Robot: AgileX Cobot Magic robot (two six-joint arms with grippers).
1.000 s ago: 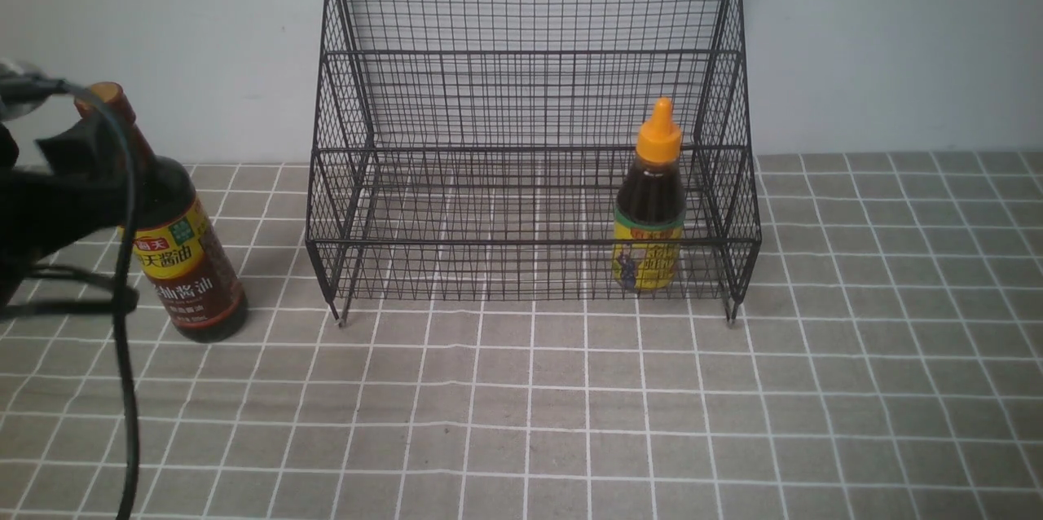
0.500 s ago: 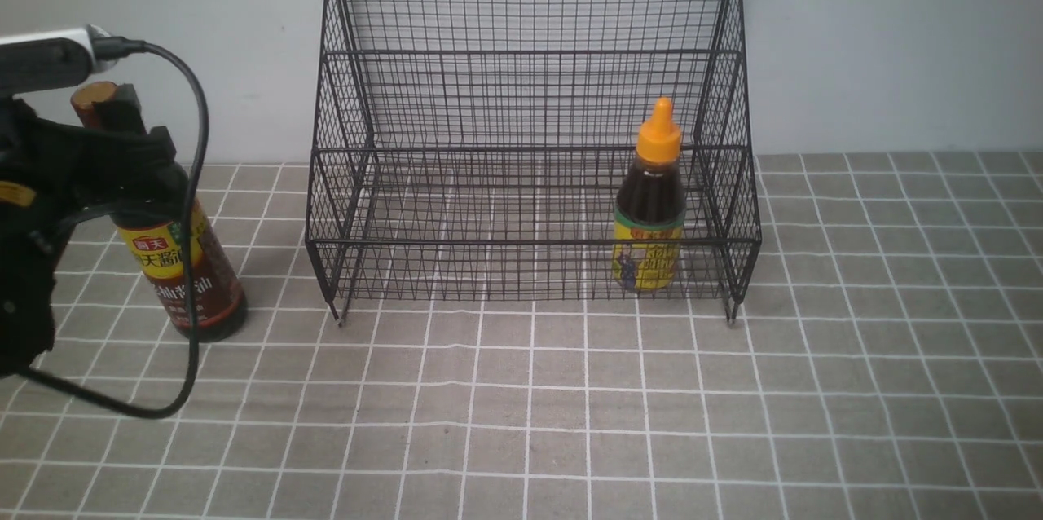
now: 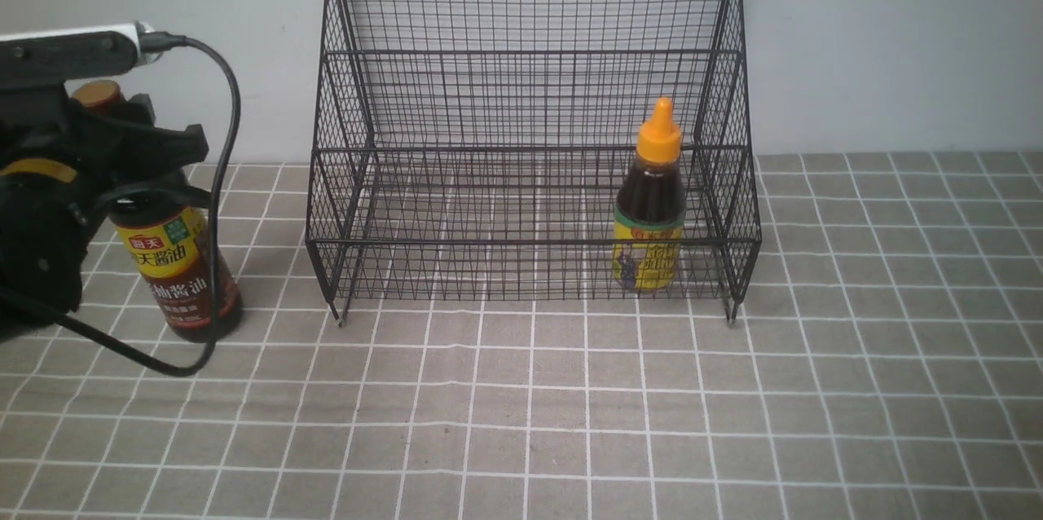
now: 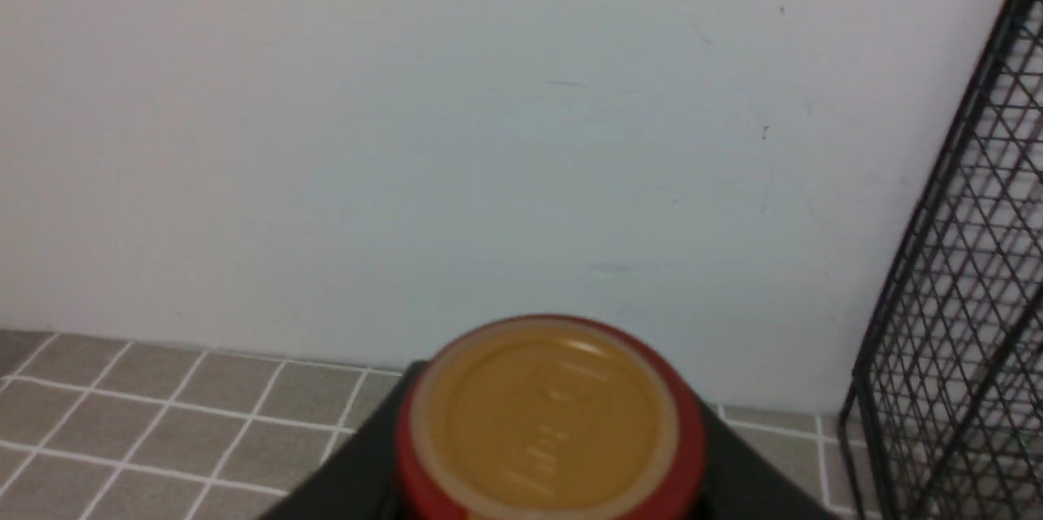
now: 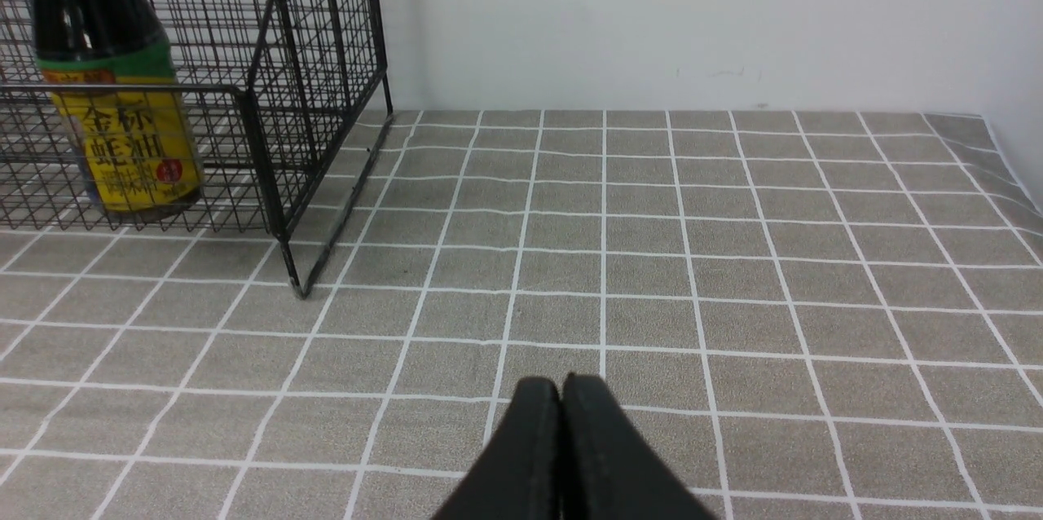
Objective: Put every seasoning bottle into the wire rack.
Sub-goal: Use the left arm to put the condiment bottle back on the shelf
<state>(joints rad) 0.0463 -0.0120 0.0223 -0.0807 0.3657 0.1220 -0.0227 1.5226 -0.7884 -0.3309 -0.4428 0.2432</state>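
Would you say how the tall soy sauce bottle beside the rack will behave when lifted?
The tall soy sauce bottle seems well filled with dark liquid, so it is probably heavy for its size. Tall on a narrow base, it may tip if pushed high up. Its smooth sides could be slippery.
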